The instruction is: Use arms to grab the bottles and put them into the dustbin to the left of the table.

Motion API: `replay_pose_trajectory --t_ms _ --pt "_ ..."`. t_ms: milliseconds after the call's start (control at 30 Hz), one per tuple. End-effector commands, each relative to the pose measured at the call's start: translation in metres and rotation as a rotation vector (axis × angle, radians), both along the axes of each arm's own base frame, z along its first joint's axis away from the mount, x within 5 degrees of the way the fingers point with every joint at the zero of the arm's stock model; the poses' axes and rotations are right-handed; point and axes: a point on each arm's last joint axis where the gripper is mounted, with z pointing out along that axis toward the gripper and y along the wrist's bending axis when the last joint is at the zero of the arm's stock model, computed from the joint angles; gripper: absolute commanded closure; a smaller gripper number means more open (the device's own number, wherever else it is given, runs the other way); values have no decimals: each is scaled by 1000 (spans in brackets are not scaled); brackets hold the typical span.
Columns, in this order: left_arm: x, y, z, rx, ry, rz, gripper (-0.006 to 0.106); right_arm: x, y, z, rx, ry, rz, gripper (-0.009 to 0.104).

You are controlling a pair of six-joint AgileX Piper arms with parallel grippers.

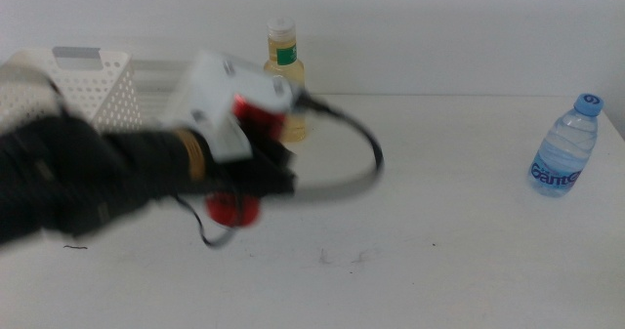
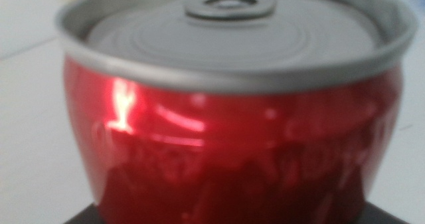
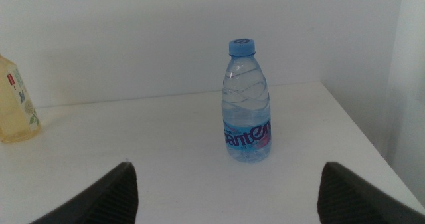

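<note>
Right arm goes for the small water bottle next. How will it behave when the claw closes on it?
The water bottle stands upright, tall over a narrow base, so a push near the blue cap probably tips it. Its clear ribbed wall looks thin and may flex when squeezed. It seems nearly full, so likely heavy for its size. The open right claw faces it from a distance.
</note>
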Motion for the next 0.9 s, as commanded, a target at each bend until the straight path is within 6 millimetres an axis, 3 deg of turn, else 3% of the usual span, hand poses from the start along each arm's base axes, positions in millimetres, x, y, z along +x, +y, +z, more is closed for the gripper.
replay_pose_trajectory --t_ms 0,133,267,400,667,800,867 --pt "-1 11 32 94 86 95 91 0 0 0 -8 -13 -4 6" --pt "13 21 73 210 174 148 92 0 0 0 -8 -13 -4 6" --pt "42 38 98 235 250 184 92 0 0 0 -8 -13 -4 6" --pt "76 80 105 285 347 237 92 0 0 0 -8 -13 -4 6" --pt "140 188 98 254 387 416 92 0 0 0 -8 -13 -4 6" --pt "164 241 71 165 451 492 92 0 0 0 -8 -13 -4 6" --pt "172 256 54 102 479 493 92 0 0 0 -8 -13 -4 6"
